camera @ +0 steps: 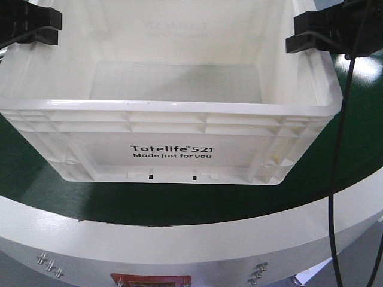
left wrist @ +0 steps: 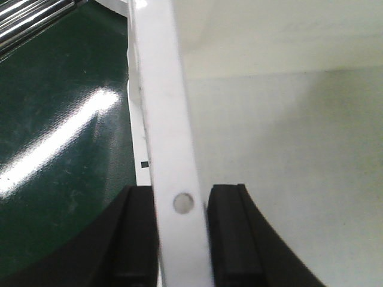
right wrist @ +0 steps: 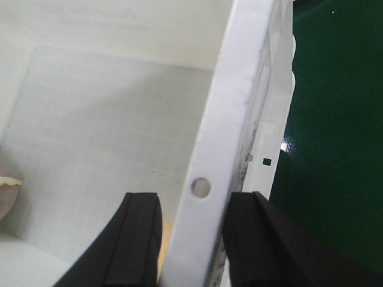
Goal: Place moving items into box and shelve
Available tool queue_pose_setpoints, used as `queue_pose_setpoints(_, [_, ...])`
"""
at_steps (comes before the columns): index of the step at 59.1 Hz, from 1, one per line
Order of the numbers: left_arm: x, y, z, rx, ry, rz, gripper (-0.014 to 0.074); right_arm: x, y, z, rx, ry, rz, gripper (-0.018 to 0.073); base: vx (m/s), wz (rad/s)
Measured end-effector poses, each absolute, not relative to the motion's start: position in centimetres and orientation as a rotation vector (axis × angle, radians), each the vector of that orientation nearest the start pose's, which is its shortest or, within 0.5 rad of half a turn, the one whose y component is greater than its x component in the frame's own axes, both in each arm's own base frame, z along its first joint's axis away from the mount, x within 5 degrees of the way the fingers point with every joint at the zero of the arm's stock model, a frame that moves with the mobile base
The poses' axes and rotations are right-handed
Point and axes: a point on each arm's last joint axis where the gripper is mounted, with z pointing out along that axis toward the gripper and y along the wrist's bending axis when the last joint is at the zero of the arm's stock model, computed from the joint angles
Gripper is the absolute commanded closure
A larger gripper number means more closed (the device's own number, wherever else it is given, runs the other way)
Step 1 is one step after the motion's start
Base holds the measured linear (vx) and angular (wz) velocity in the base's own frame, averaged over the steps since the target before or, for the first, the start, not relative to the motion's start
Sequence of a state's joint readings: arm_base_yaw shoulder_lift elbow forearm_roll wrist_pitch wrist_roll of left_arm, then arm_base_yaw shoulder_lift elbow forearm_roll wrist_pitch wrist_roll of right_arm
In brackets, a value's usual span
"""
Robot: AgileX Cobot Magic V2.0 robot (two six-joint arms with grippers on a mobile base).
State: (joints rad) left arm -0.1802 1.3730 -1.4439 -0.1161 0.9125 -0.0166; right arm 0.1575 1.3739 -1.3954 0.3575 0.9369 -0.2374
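Observation:
The box, a large white tote printed "Totelife 521", is held up above the green tabletop. My left gripper straddles its left rim, with black fingers tight on both sides. My right gripper sits over the right rim the same way, with a thin gap at the inner finger. Inside the box, a dusty pink-brown plush toy peeks in at the left edge. A sliver of a yellow-orange toy shows beside the inner finger. The near wall hides both toys in the front view.
The table has a white curved edge with a red label below it. A black cable hangs down at the right of the box. Shiny metal rails run past the box's far left corner.

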Motion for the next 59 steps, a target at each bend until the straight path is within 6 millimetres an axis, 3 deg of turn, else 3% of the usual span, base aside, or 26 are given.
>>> queue_pose_setpoints(59, [28.67,-5.98,40.68,0.149,2.325,-0.234,0.0613,28.43,7.19,39.61,-0.304,2.317,0.438,0.0572,0.00,0.00])
